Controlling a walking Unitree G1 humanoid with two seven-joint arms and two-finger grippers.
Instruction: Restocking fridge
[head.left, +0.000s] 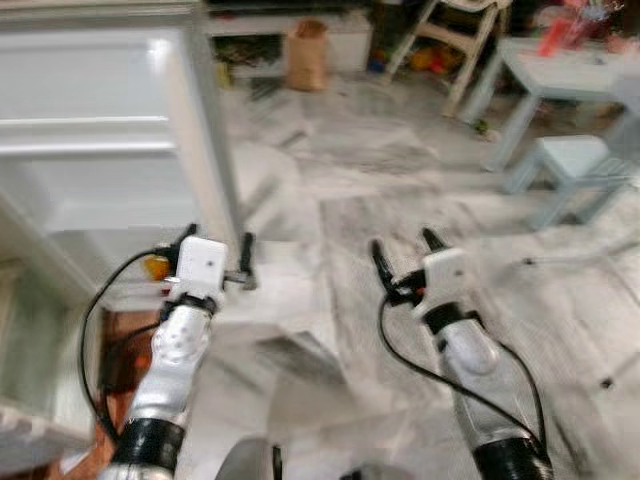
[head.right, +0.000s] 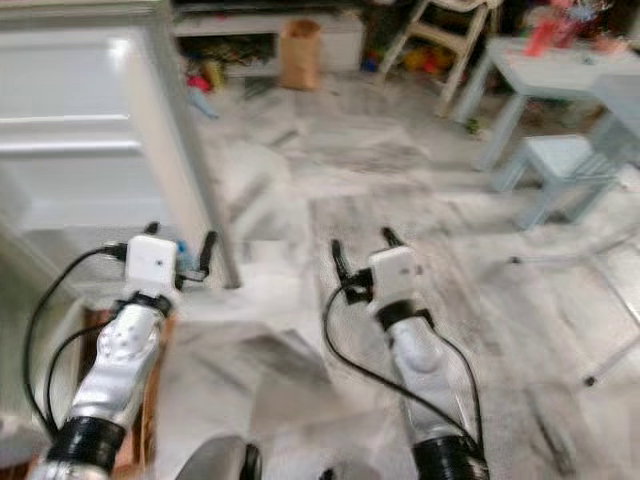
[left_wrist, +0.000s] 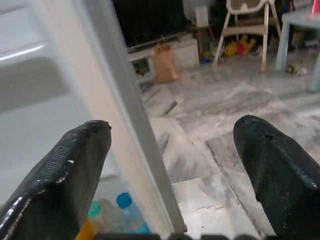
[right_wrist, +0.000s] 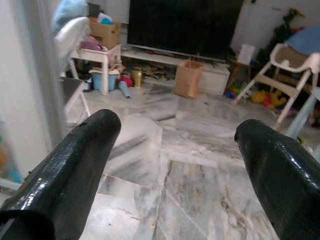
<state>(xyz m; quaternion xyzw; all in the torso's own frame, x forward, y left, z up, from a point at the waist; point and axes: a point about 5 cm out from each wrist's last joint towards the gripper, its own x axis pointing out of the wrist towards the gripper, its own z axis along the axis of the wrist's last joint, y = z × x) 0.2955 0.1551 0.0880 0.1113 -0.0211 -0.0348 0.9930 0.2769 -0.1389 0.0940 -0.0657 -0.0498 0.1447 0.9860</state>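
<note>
Your left gripper hangs spread wide at the edge of the open white fridge door, clutching nothing; your right gripper gapes just as wide over grey marble floor; beyond stands a brown paper bag

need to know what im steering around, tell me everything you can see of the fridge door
The fridge door is white and glossy, standing open and seen edge-on, with a grey strip along its outer edge. Its inner side looks like moulded plastic with ribbed shelves. Bottles with blue and green caps sit low in the door. The left gripper, open, hovers at the door's lower edge, one finger on each side.
</note>
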